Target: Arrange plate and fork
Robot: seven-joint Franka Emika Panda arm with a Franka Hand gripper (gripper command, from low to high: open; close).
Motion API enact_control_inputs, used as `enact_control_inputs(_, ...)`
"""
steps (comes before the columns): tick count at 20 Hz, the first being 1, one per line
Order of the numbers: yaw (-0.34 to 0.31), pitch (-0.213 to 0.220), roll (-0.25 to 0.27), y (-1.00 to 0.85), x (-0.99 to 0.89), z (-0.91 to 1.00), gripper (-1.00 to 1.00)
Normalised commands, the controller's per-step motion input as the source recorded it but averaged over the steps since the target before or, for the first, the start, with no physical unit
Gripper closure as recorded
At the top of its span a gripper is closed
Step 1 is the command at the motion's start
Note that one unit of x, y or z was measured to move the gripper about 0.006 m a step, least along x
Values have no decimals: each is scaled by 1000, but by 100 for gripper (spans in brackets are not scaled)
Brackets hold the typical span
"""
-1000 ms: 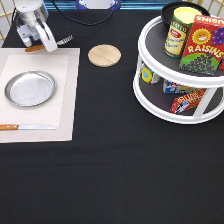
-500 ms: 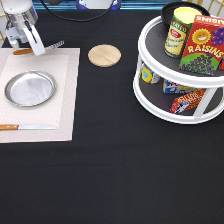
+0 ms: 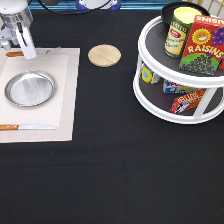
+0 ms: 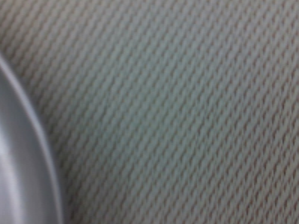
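We see the gripper (image 3: 26, 50) low over the placemat (image 3: 67, 100), above the plate (image 3: 30, 88), seemingly pinching the fork (image 3: 15, 54); the knife (image 3: 25, 127) lies below.

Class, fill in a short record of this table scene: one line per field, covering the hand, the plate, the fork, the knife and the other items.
hand: at the exterior view's top left, low over the placemat's far edge, at the fork
plate: silver, lying on the placemat
fork: by the hand on the placemat's far edge, handle partly hidden, tines showing
knife: on the placemat, on the plate's bottom side
wooden disc: on the black table, right of the placemat
two-tier rack: at the right, holding cans and a raisin box
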Motion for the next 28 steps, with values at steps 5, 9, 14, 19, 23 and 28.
enact_control_inputs(5,-152,0,93,-102,-137,-17,100)
enact_control_inputs(9,-141,0,70,-195,-64,-179,100)
enact_control_inputs(14,-154,-1,60,-145,16,-227,100)
enact_control_inputs(19,-167,0,12,0,-175,-228,100)
enact_control_inputs(23,-162,0,14,0,-201,-78,100)
enact_control_inputs(28,-141,3,5,0,-11,-13,100)
